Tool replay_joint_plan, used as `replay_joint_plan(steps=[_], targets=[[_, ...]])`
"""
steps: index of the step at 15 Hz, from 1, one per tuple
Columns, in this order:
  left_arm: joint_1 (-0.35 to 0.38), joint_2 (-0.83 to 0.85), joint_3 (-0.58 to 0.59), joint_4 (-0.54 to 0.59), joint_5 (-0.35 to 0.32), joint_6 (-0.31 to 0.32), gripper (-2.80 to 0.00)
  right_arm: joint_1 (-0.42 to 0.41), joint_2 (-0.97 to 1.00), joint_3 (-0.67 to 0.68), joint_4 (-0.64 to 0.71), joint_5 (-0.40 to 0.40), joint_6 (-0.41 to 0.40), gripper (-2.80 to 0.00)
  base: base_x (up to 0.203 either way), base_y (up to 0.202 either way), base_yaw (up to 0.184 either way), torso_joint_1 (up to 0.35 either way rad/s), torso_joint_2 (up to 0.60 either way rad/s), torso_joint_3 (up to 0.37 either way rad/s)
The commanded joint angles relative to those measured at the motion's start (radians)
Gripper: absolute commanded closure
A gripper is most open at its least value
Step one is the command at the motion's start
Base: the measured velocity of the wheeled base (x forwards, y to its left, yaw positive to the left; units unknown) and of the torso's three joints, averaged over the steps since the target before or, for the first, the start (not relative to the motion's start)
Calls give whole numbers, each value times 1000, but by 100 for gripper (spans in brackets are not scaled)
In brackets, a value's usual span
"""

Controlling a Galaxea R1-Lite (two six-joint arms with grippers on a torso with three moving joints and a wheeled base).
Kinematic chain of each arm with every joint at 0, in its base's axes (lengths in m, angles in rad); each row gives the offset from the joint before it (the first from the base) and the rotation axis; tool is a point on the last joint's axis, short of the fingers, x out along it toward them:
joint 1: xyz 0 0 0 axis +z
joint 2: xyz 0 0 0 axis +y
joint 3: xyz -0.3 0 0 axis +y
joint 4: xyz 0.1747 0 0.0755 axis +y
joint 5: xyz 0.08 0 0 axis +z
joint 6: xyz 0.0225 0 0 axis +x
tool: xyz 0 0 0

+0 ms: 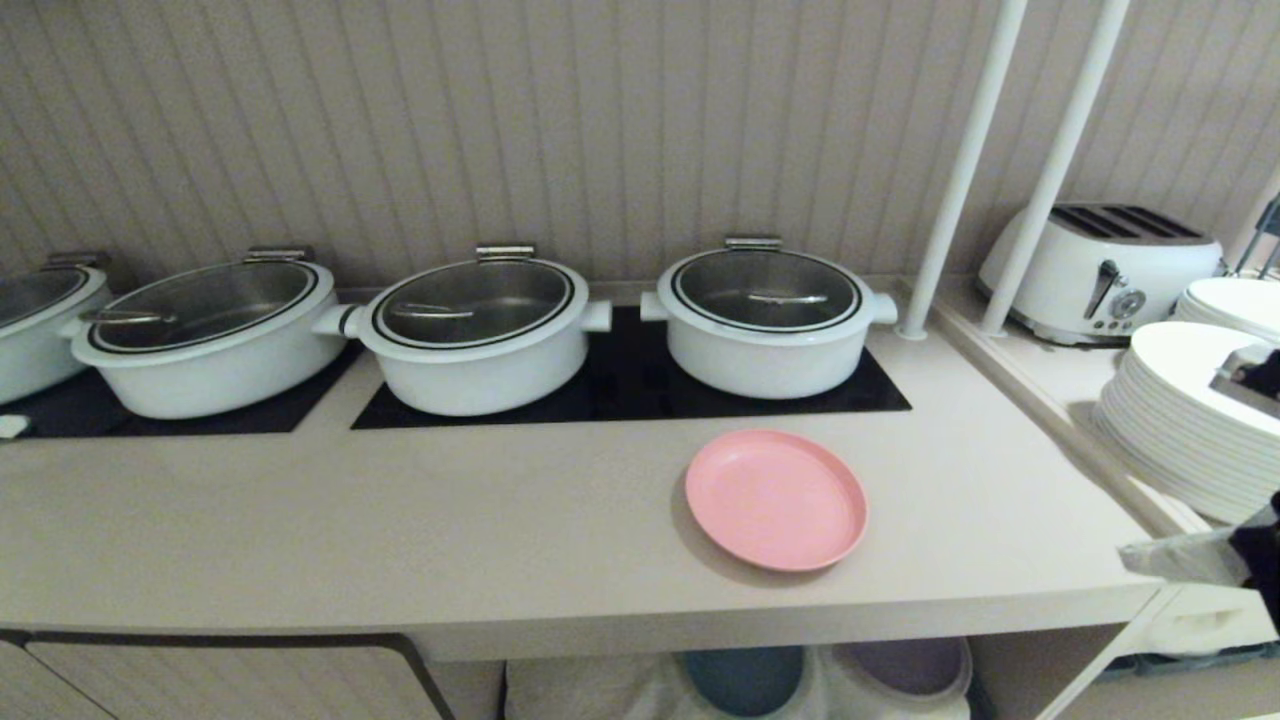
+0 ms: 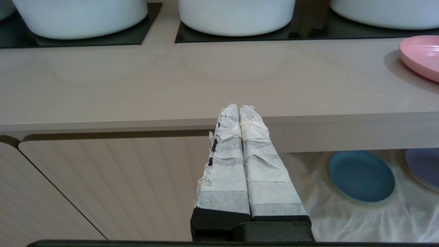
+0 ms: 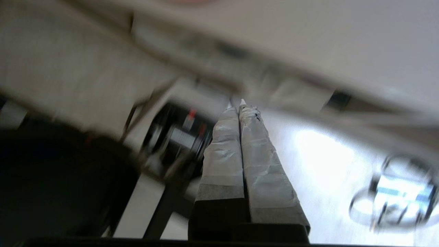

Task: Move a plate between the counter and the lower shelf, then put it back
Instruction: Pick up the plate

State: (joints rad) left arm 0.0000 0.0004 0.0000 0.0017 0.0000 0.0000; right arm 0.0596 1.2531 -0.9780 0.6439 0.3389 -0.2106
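Note:
The pink plate (image 1: 776,500) lies flat on the beige counter (image 1: 450,530), in front of the rightmost white pot; its edge also shows in the left wrist view as the pink plate (image 2: 422,56). My right gripper (image 1: 1135,558) enters at the far right, past the counter's end and well to the right of the plate, with its taped fingers pressed together and nothing between them; the right gripper (image 3: 239,103) sees only blurred surroundings. My left gripper (image 2: 239,107) is shut and empty, level with the counter's front edge, left of the plate. Below is the lower shelf (image 1: 640,690).
Several white lidded pots (image 1: 478,335) stand on black hob panels behind the plate. A blue plate (image 2: 362,176) and a purple plate (image 2: 423,168) lie on the shelf's white cloth. A stack of white plates (image 1: 1170,430), a toaster (image 1: 1100,265) and white poles (image 1: 965,170) stand right.

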Motion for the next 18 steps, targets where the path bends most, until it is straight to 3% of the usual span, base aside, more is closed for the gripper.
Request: replay_joint_plan(steps=[1, 5, 7, 10, 12, 15, 18], targets=[[0, 0, 0, 0, 0, 0, 0, 18, 98, -118, 217, -2, -3, 0, 0, 0, 0, 0, 0, 0], [0, 0, 0, 0, 0, 0, 0, 122, 261, -316, 470, -85, 20, 0, 0, 0, 0, 0, 0, 0], [0, 0, 0, 0, 0, 0, 0, 186, 348, -387, 486, -98, 114, 0, 0, 0, 0, 0, 0, 0], [0, 0, 0, 0, 0, 0, 0, 268, 467, -517, 478, -141, 266, 0, 0, 0, 0, 0, 0, 0], [0, 0, 0, 0, 0, 0, 0, 301, 541, -559, 423, -244, 327, 0, 0, 0, 0, 0, 0, 0], [0, 0, 0, 0, 0, 0, 0, 316, 617, -561, 262, -355, 362, 0, 0, 0, 0, 0, 0, 0], [0, 0, 0, 0, 0, 0, 0, 315, 667, -568, 247, -373, 366, 0, 0, 0, 0, 0, 0, 0]])
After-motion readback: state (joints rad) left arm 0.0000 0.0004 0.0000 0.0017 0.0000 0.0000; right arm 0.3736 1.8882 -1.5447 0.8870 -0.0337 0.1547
